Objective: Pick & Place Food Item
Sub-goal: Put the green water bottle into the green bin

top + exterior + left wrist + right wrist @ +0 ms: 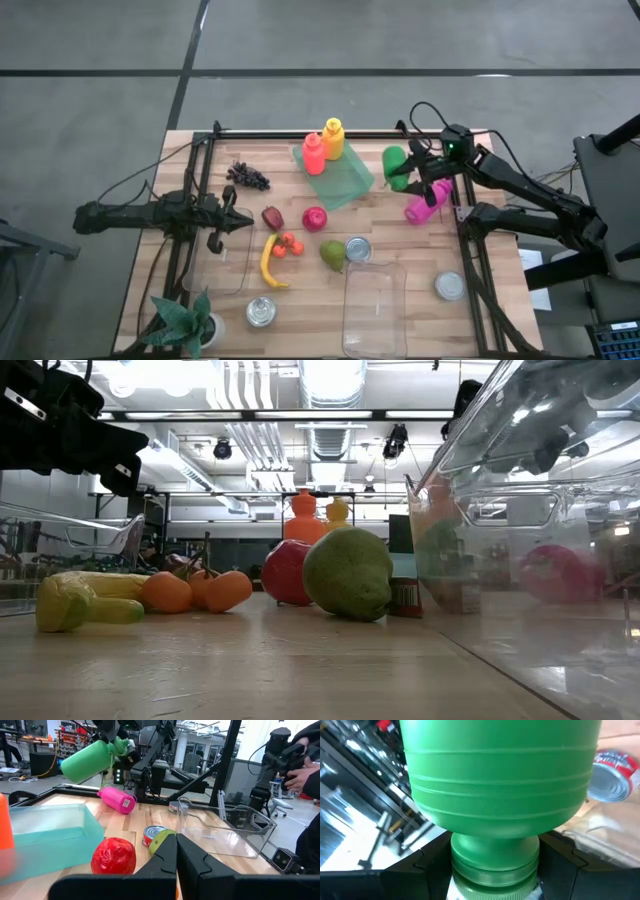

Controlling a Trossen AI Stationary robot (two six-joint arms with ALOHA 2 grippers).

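My right gripper is shut on a green bottle and holds it above the table's far right part, next to the teal tub. In the left wrist view the green bottle hangs tilted in the air above a pink bottle, which lies on its side on the wood. My left gripper is shut and level at the table's left, touching nothing. A red apple, a pear, a banana and small tomatoes lie mid-table. My right gripper pinches the green bottle's narrow neck, just below its wide body, between its two fingers, one on each side. The bottle is lifted clear of the table and tilted, its body reaching out beyond the fingertips toward the table's left.
Orange and red bottles stand at the far edge, with grapes to their left. Cans and a clear tub occupy the near part. A plant stands at the near left corner.
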